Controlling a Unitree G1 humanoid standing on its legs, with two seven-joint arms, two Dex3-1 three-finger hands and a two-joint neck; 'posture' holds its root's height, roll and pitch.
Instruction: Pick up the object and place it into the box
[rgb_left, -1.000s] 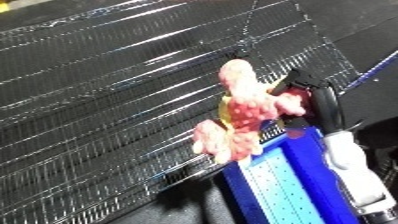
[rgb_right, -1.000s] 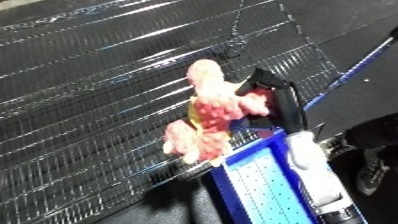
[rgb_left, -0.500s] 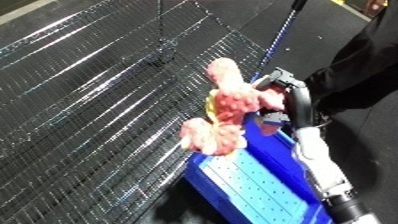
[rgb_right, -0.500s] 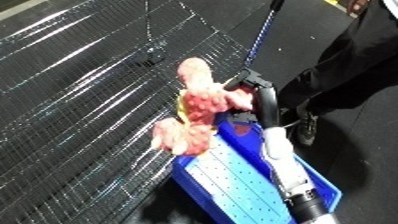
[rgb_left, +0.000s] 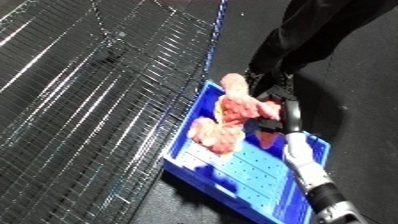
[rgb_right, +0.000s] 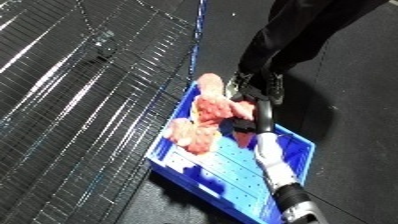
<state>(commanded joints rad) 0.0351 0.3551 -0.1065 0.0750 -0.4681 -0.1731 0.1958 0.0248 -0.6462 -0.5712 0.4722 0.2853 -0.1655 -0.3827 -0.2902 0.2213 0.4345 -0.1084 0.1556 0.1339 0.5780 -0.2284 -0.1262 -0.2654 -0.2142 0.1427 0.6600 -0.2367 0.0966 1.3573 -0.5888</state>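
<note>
A pink, lumpy soft toy (rgb_left: 231, 116) hangs upright over the far left part of the blue bin (rgb_left: 197, 169). Its lower end is down near the bin's perforated floor; whether it touches I cannot tell. My right hand (rgb_left: 275, 119) is shut on the toy's right side, with the white and silver forearm (rgb_left: 306, 167) reaching in from the lower right across the bin. The left hand shows in neither view.
A black wire-mesh table (rgb_left: 84, 105) fills the left, its blue-lined edge right beside the bin. The bin stands on dark floor (rgb_left: 364, 100). A person's dark trouser legs and shoes (rgb_right: 266, 75) stand just beyond the bin's far end.
The camera has swung, so the whole scene has tilted. My right hand has carried the toy from the mesh edge to above the bin and lowered it.
</note>
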